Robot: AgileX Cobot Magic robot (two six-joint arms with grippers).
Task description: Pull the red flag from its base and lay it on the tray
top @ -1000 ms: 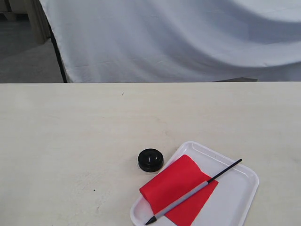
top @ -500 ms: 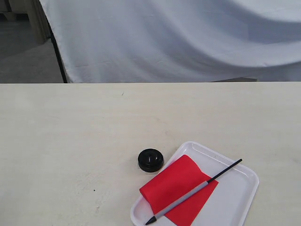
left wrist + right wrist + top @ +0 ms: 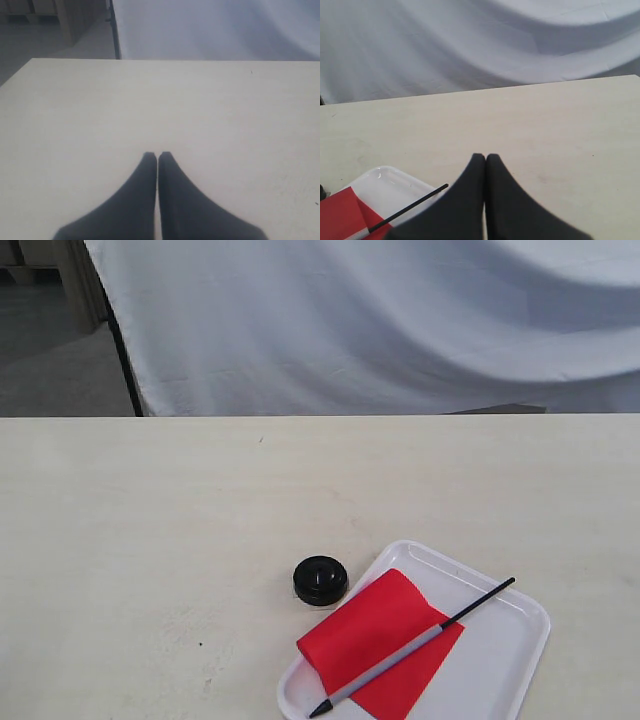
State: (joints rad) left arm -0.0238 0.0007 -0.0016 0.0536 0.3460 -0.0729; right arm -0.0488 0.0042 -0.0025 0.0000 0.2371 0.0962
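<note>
While the red flag (image 3: 375, 635) lies on the tray (image 3: 510, 640), the base (image 3: 320, 580) sits beside.

The red flag (image 3: 372, 635) is showing plain bright red, its pole (image 3: 400, 655) running black, grey, then black. The base (image 3: 320, 580) is looking glossy black, the tray (image 3: 505, 650) white, the table (image 3: 150, 540) pale cream, perhaps faintly grained.

Left pincer (image 3: 157, 156) and right pincer (image 3: 485, 158), both closed, empty.
</note>
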